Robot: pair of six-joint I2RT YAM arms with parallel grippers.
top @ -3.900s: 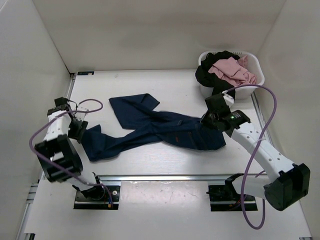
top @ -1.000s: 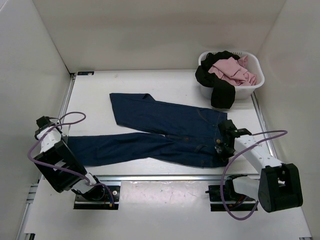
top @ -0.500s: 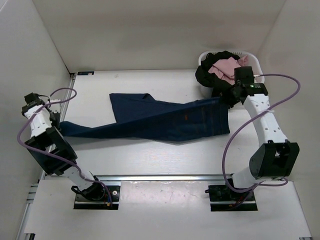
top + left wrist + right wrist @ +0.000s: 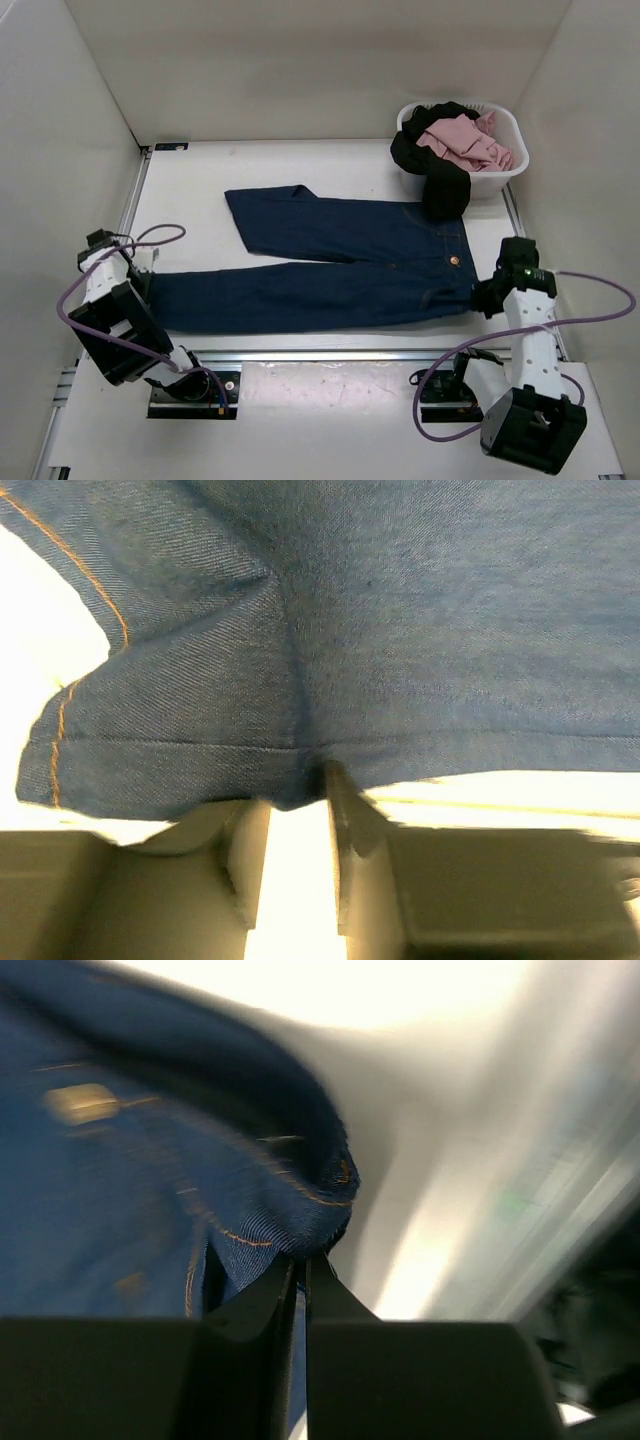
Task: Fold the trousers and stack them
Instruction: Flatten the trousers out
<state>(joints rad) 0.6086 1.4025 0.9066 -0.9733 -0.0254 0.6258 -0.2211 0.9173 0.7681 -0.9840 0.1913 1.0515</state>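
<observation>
1. From the top camera we see the jeans (image 4: 340,270) spread flat across the middle of the table (image 4: 300,165). The waistband is toward the right edge and the legs point toward the left edge. The near leg runs almost to the left edge. The far leg angles away from it, toward the far edge.
2. A white laundry basket (image 4: 512,128) stands in the far right corner, holding a pink garment (image 4: 460,140). A black garment (image 4: 445,190) hangs over its near wall, and its lower end reaches the far corner of the waistband.
3. The left gripper (image 4: 143,284) sits at the hem of the near leg. The right gripper (image 4: 487,297) sits at the near corner of the waistband. A metal rail (image 4: 330,353) runs along the near edge, just beside the near leg.
4. In the left wrist view the denim (image 4: 400,630) fills the upper part, with orange stitching (image 4: 95,580) along its left edge. The left gripper (image 4: 295,800) has its fingers (image 4: 248,850) apart, with bright table showing in the gap. The hem lies right at the fingertips, not between them.
5. The right wrist view is blurred. We can still see the right gripper (image 4: 300,1260) pressed together on a fold of the waistband (image 4: 290,1210), with orange stitching curving round it. A blurred tan spot (image 4: 80,1103) shows on the denim to the left.
</observation>
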